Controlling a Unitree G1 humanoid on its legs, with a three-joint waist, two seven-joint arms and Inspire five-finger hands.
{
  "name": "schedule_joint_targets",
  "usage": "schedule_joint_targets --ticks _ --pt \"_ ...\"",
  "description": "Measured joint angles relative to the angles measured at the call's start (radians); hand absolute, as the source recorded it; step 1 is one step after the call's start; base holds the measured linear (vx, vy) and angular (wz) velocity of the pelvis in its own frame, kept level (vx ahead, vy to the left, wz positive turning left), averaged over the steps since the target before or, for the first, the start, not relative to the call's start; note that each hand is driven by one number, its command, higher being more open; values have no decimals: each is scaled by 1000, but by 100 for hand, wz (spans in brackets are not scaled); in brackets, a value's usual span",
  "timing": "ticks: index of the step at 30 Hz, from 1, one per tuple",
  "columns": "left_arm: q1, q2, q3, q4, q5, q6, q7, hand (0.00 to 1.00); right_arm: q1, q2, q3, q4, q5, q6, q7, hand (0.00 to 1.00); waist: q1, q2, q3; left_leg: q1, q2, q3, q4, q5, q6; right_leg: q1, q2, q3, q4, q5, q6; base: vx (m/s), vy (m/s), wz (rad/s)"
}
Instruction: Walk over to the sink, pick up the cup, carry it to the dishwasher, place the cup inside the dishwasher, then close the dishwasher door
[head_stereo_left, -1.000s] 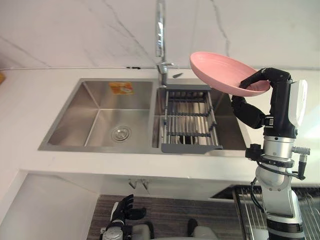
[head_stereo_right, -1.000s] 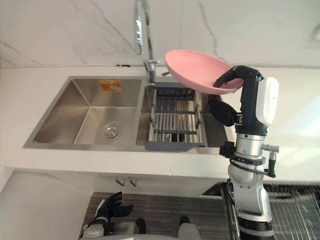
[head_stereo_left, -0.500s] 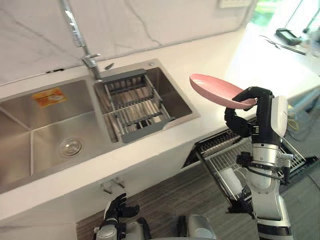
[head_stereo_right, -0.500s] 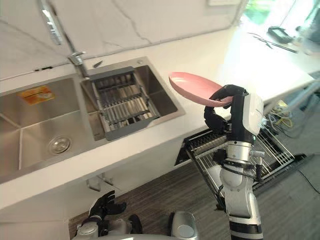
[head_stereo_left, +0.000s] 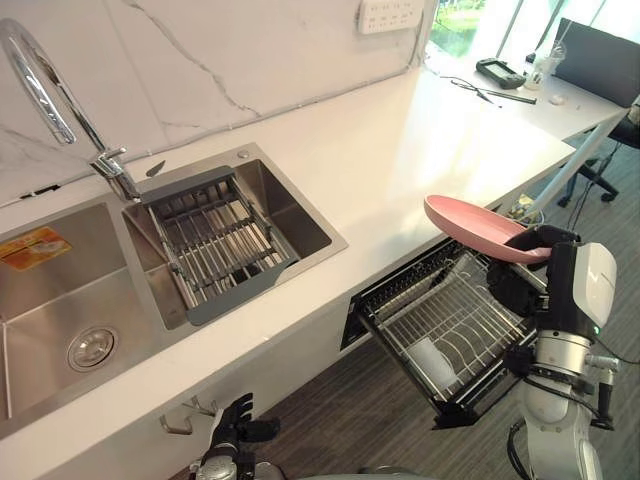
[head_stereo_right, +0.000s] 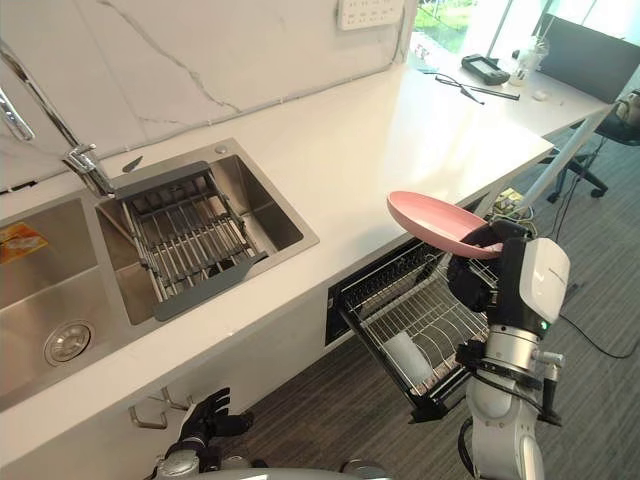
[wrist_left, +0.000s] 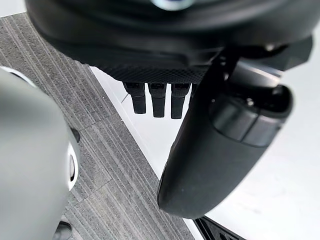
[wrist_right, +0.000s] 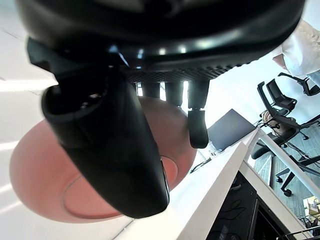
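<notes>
Right hand (head_stereo_left: 525, 275) pinches a pink plate (head_stereo_left: 465, 222) by its rim near the dishwasher rack (head_stereo_left: 450, 325); I judge it stiff, light, slippery, breakable. Left hand (head_stereo_left: 232, 428) hangs open.

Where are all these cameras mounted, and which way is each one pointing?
Left eye view: on the head, looking down at sink, counter and open dishwasher rack; right hand grips a pink plate, left hand hangs low.
Right eye view: beside it, same scene, same hands.
Left wrist view: on the left wrist, looking along its hand at floor.
Right wrist view: on the right wrist, facing the plate.
Shared: eye views and right wrist view all show the plate.
</notes>
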Motion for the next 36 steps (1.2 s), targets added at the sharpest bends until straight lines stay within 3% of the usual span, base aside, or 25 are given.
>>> schedule_joint_targets --ticks 6,14,19,24,30,36 --pt "16 0 0 1 1 1 -1 90 14 5 -88 59 5 9 -26 30 -17 12 -7 13 -33 -27 -53 27 3 14 -17 -28 -21 14 11 12 28 16" --pt "44 -21 2 0 -1 4 -3 90 13 5 -185 249 51 70 -43 30 -38 68 -7 -2 -82 -58 -136 90 23 -22 -45 -60 -17 20 17 -69 21 13" --pt "47 -38 3 -8 -1 4 -6 90 9 -4 -222 297 78 78 -48 30 -45 103 13 -17 -90 -89 -157 108 29 -52 -49 -71 12 20 17 -90 10 11" --pt "32 -41 2 -47 -2 1 -18 90 -92 -43 -240 396 129 80 -61 30 -45 124 92 -81 -91 -92 -141 126 46 -145 -62 -69 92 11 12 -108 31 2" --pt "-14 -38 2 -63 -5 -10 -15 90 -230 -111 -237 461 171 84 -65 30 -43 129 194 -171 -98 -94 -127 149 64 -283 -87 -59 217 -21 4 -90 13 3" --pt "-36 -34 1 -76 -17 -20 0 90 -323 -182 -197 497 206 85 -74 30 -40 135 239 -208 -101 -88 -130 165 63 -357 -99 -42 287 -46 -3 8 -16 -2"
